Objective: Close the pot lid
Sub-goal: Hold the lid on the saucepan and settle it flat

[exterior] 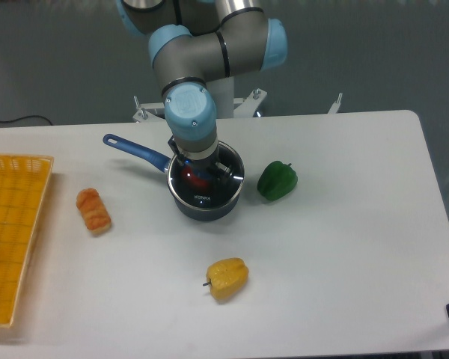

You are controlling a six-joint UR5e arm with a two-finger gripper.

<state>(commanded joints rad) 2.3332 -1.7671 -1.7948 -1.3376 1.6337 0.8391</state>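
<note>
Here the tool [198,170] sits low over the pot lid [208,187], which lies on the pot [206,200]; the wrist hides the fingers, so grip state cannot be told. White counter [344,239] also carries a green pepper [276,180], yellow pepper [227,277], orange pastry [93,209], yellow mesh tray [11,239]. Grey wall behind.
</note>
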